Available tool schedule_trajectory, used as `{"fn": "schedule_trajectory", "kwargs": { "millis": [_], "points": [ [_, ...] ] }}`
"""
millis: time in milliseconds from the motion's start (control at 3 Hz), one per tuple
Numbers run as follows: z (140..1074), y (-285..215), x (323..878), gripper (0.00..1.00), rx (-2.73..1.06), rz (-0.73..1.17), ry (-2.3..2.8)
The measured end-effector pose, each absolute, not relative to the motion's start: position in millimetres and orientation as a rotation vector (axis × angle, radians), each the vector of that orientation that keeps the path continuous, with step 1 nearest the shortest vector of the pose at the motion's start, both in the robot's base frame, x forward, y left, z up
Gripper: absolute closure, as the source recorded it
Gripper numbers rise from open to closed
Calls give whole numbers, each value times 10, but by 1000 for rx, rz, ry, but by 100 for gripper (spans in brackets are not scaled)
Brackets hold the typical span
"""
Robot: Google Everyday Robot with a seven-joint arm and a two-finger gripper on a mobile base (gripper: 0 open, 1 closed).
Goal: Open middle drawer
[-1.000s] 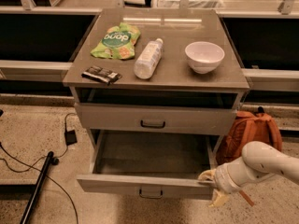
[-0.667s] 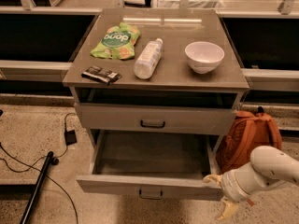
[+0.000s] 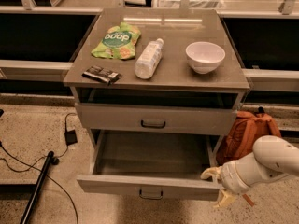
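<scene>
- You have the wide grey metal middle drawer (image 3: 117,185) pulled out, at 6 o'clock under the grey cabinet top (image 3: 173,76).
- Your two-finger gripper (image 3: 218,186) sits at 3 o'clock of the drawer front, fingers (image 3: 210,173) spread, holding nothing.

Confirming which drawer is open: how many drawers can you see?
2. The upper drawer sits under the cabinet top. The middle drawer below it is pulled out, with the gripper at its right front corner. A lower one may be hidden beneath.
</scene>
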State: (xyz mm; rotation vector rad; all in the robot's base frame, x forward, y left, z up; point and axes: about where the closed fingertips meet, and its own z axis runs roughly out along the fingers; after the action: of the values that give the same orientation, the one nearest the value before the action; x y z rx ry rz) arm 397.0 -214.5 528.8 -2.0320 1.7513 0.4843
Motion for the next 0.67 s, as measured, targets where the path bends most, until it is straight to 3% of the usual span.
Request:
{"fn": "schedule_trajectory", "kwargs": {
  "millis": [333,667],
  "points": [
    [5478,-1972,4248,40,-2008,462,1739],
    [5507,-1848,4499,51,-1969,461,1744]
  ]
}}
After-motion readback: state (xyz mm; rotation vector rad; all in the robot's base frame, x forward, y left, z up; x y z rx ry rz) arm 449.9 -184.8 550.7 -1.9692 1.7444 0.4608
